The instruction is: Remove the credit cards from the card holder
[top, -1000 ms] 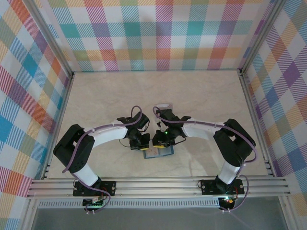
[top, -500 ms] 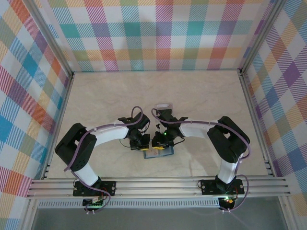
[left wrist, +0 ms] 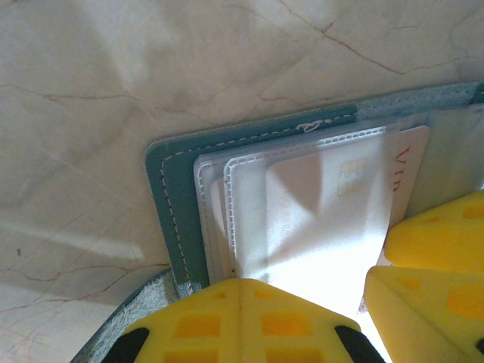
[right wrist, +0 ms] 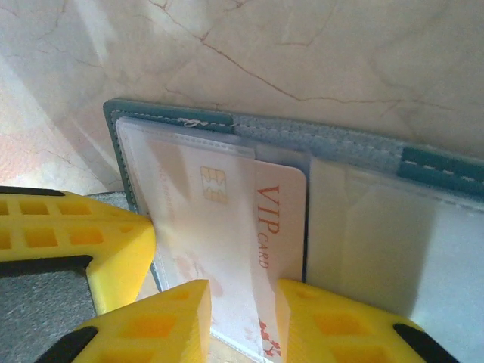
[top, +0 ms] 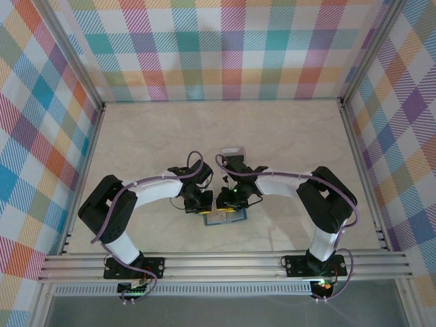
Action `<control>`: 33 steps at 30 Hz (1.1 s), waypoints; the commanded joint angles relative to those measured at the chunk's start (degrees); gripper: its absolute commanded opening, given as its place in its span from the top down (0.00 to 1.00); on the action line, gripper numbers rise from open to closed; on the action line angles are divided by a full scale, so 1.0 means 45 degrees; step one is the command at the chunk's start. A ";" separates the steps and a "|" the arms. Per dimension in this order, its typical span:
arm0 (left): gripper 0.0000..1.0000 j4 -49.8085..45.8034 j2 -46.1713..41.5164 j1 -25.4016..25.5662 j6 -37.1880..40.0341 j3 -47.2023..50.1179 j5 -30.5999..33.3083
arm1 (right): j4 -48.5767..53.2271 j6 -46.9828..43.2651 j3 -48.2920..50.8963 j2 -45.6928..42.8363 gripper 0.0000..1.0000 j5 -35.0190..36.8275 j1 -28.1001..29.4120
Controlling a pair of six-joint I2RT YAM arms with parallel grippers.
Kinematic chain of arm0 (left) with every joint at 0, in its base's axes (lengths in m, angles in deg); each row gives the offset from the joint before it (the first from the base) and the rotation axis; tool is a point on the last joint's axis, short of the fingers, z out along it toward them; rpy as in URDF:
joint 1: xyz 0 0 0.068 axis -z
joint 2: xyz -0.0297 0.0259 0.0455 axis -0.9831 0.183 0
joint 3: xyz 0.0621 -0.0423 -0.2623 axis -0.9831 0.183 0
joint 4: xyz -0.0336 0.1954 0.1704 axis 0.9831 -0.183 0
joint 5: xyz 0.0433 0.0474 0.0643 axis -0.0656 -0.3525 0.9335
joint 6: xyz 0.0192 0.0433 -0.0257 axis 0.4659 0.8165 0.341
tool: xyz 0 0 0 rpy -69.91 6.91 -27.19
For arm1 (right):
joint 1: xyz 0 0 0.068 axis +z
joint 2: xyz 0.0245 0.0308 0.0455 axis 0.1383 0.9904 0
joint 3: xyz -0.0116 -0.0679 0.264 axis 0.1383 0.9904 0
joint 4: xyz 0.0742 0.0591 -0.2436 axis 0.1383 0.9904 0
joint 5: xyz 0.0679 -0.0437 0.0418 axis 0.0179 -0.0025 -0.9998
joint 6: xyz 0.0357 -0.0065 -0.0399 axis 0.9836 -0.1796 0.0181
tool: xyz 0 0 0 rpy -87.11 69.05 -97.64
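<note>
From above, the small teal-blue bifold card holder (top: 225, 218) lies open on the pale marbled worktop (top: 286, 136), at the middle of its near side, with the yellow left fingers (top: 199, 204) at its left end and the yellow right fingers (top: 229, 202) just beside them over its middle. In the left wrist view the left fingers (left wrist: 240, 299) are closed, pads meeting with nothing seen between them. They appear to press on the near edge of the card holder (left wrist: 162, 197) at its left flap. A white credit card (left wrist: 318, 204) with a gold chip and red lettering sits partly inside a clear sleeve (left wrist: 215, 212), its right end poking out. In the right wrist view the right fingers (right wrist: 189, 306) stand slightly parted over the near edge of that credit card (right wrist: 227, 219), not clamped on it. The step in hand looks like drawing this card out to the right. The left fingers (right wrist: 83, 242) should pin the flap so the card holder (right wrist: 355, 140) does not drag along; the right fingers should close on the card alone, not the sleeve, and pull level along the sleeve's opening. Whether more cards lie beneath cannot be told
</note>
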 commanded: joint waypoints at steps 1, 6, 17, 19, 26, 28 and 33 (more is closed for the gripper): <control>0.98 -0.0885 0.0246 0.0065 0.0163 0.0150 0.0878 | 0.0613 -0.0206 -0.0219 -0.0318 0.69 0.0259 -0.0089; 0.98 -0.0981 -0.0067 0.0073 0.0101 -0.0203 0.0781 | 0.0587 -0.0182 -0.0172 -0.0735 0.68 0.0141 -0.0102; 0.98 -0.0571 -0.0240 0.0370 -0.0203 -0.0689 0.0028 | 0.0900 -0.0558 -0.0199 -0.0559 0.68 0.0231 -0.0320; 0.98 -0.0585 0.0041 0.0401 -0.0152 -0.0789 -0.0029 | 0.0935 -0.0651 -0.0287 -0.0338 0.68 0.0116 -0.0343; 0.98 -0.1600 0.0874 0.0483 0.0451 -0.1217 0.0400 | 0.0765 -0.0851 -0.0320 0.0333 0.68 -0.0047 -0.0368; 0.98 -0.1884 0.0995 0.0496 0.0549 -0.1182 0.0683 | 0.0641 -0.0836 -0.0245 0.0443 0.68 -0.0125 -0.0364; 0.98 -0.2056 0.1159 0.0508 0.0631 -0.0877 0.1030 | -0.0066 -0.0753 0.0093 0.0487 0.71 -0.0587 -0.0408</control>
